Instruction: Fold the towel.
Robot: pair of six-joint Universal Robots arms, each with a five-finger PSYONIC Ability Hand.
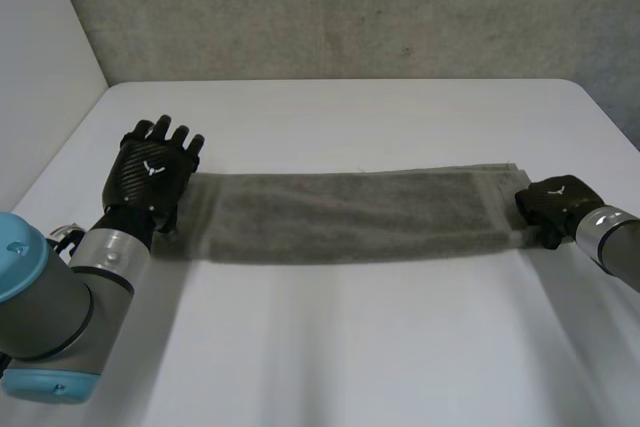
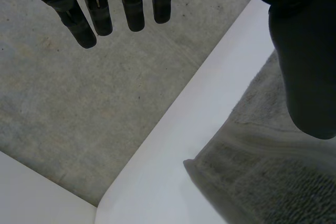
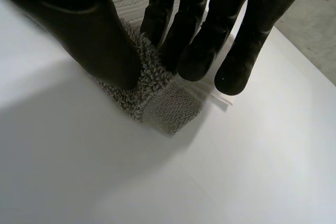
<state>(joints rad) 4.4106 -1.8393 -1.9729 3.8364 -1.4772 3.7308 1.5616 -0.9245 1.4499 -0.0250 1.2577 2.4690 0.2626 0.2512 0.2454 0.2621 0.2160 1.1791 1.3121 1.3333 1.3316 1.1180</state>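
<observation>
One towel [image 1: 350, 215], right hand [image 1: 553, 205] pinching end, left hand [image 1: 150, 172] at other

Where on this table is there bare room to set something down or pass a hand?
Two bare strips of table: one between the towel and the wall, one on the towel's near side. Crowded at the towel's ends: left robot hand open there, right robot hand pinching a corner.

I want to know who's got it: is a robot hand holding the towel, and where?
Yes. The right hand pinches the towel at its end corner, between thumb and fingers. The left hand is open at the other end, gripping nothing.
</observation>
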